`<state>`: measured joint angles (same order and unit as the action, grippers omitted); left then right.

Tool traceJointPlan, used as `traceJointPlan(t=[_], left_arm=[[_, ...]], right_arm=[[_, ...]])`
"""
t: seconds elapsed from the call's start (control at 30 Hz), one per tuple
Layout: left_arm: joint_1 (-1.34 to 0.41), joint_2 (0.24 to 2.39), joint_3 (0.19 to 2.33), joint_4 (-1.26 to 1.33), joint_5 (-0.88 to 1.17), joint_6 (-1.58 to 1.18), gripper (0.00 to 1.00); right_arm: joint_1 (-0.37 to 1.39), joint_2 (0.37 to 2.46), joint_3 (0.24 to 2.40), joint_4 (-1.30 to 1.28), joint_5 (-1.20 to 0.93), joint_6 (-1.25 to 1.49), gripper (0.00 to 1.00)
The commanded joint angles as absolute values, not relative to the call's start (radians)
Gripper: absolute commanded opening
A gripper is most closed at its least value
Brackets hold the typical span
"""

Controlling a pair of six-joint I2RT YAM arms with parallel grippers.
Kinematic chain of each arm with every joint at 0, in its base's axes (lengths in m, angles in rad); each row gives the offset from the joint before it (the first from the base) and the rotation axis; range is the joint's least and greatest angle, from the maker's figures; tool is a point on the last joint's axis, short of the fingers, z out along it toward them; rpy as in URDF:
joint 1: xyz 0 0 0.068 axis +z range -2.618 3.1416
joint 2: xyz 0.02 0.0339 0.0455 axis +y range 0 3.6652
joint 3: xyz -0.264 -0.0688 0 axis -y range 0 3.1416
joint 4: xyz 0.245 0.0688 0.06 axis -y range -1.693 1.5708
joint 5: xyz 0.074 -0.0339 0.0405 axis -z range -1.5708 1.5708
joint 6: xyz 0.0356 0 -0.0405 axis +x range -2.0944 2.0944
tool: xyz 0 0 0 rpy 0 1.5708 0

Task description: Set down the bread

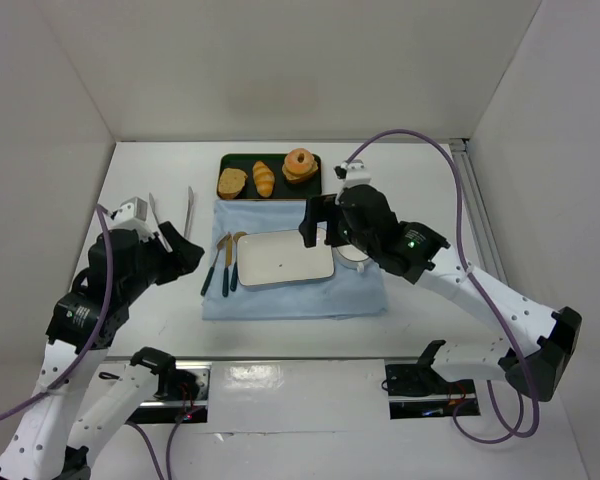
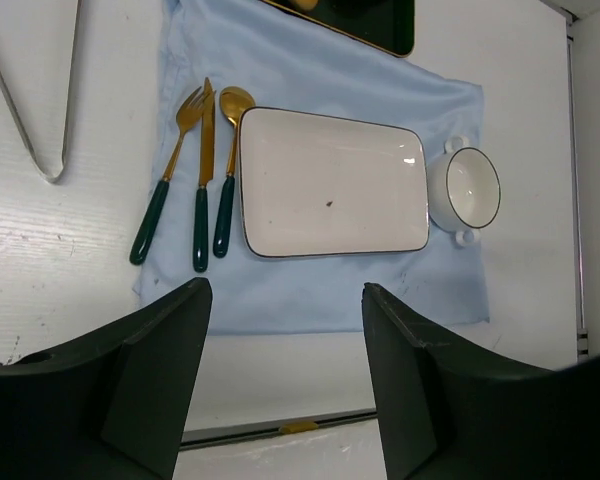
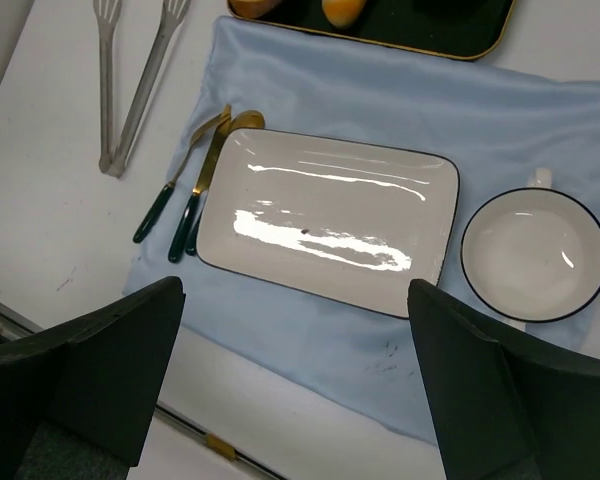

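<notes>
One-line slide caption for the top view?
Left arm and right arm poised by a blue cloth with an empty white plate; ring-shaped bread sits in the dark tray behind.

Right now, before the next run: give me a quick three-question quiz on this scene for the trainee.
1. True or false: the bread lies on the white plate.
2. Beside the plate's left edge lies: A) cutlery B) a cup C) a sponge.
3. What do the left gripper and right gripper hold?

Key: 1 false, it sits on the dark tray; 2 A; 3 nothing, both are open.
</notes>
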<state>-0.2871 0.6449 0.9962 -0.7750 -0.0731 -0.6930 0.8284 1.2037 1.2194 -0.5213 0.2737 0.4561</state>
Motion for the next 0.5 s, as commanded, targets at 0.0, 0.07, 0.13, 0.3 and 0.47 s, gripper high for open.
traceJointPlan(t=[0.0,0.07,0.13,0.3,0.47], left_arm=[[-0.288,0.635,0.994,-0.796,-0.069,-0.718,0.74],[-0.288,0.626,0.994,-0.796,-0.084,-0.718,0.74],[-0.288,0.635,0.994,-0.808,-0.110,-0.707,0.74],[-0.288,0.709,1.014,-0.887,-0.254,-0.677,0.74],[-0.288,0.756,0.999,-0.881,-0.341,-0.638,0.74]], right_arm=[[0.854,1.192,1.259,-0.526,0.347,0.477,1.00],[0.864,1.192,1.259,-0.526,0.347,0.457,1.00],[0.864,1.192,1.259,-0.537,0.273,0.384,1.00],[0.864,1.201,1.247,-0.597,0.256,0.363,1.00],[0.864,1.163,1.198,-0.597,0.314,0.416,1.00]])
